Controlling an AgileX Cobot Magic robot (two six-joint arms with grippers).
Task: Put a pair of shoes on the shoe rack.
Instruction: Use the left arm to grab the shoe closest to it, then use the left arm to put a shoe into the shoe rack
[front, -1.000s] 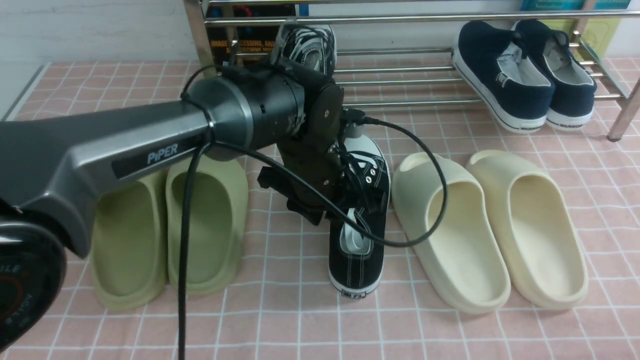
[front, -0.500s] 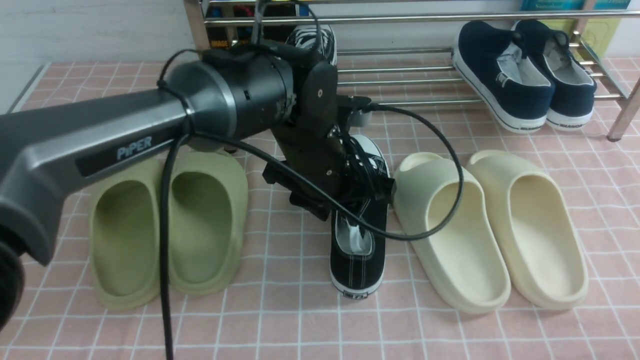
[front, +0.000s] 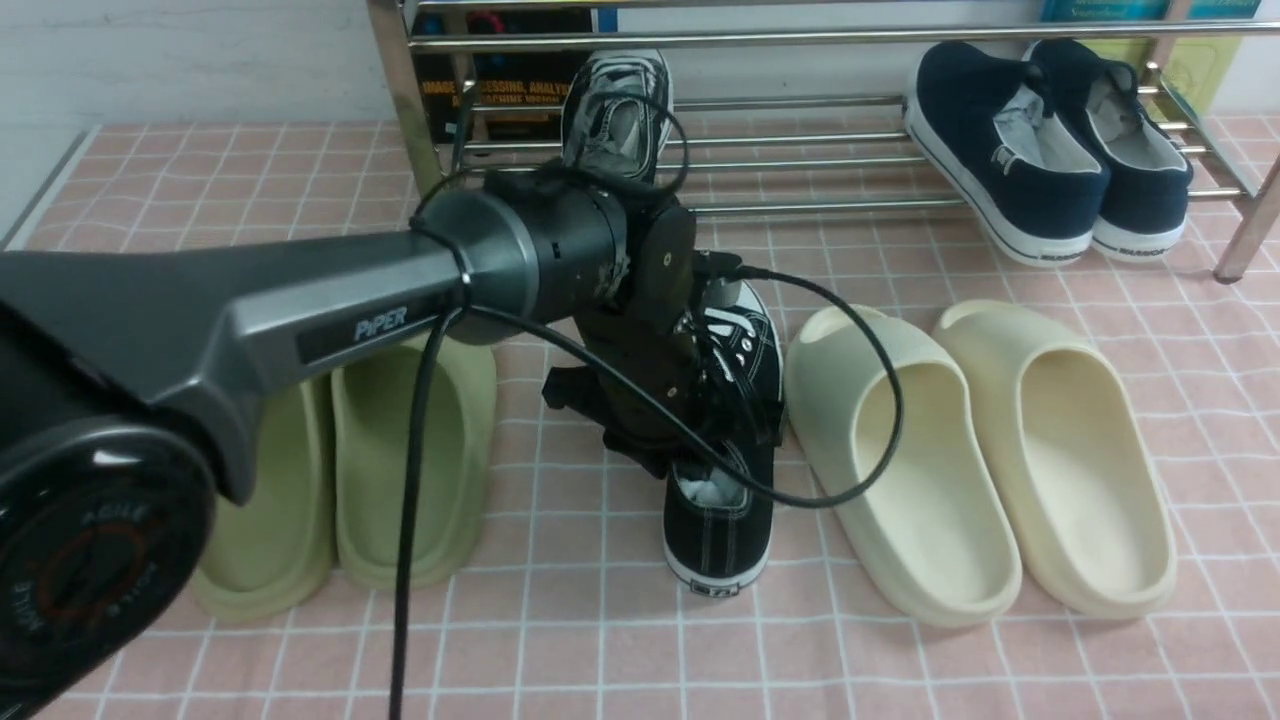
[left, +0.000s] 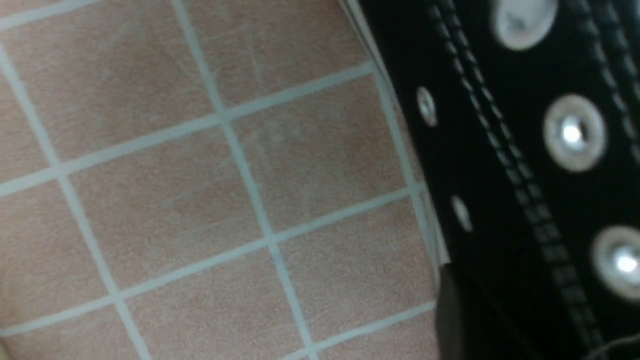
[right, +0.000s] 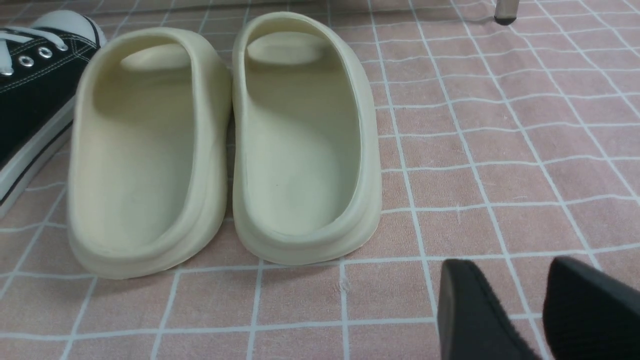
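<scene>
The nearer black sneaker (front: 718, 530) of the pair stands on the pink tiled floor (front: 600, 640), heel label toward the robot and toe toward the shoe rack (front: 800, 160). The right gripper (right: 512, 272) hovers low over the tiles near the heels of the cream slides (front: 900, 470), its fingers parted with nothing between them.

The left gripper (front: 720, 425) is down on the sneaker's laced middle, and the wrist hides its fingers in the front view. The left wrist view shows one dark fingertip (left: 452, 310) against the black canvas beside the eyelets. Whether the jaws are clamped on the shoe cannot be told.

Green slides (front: 410, 460) lie side by side to the sneaker's left, partly covered by the left arm (front: 330, 300). The cream slides sit just beside the sneaker on its right, and a black cable (front: 885, 400) from the wrist loops over the closer one.

Farther back, the other black sneaker (front: 615, 115) lies tilted on the rack's lower bars at the left end, its heel hidden behind the wrist. Navy slip-ons (front: 1010, 160) rest at the right end, well apart from it. Books (front: 500, 90) stand behind the rack.
</scene>
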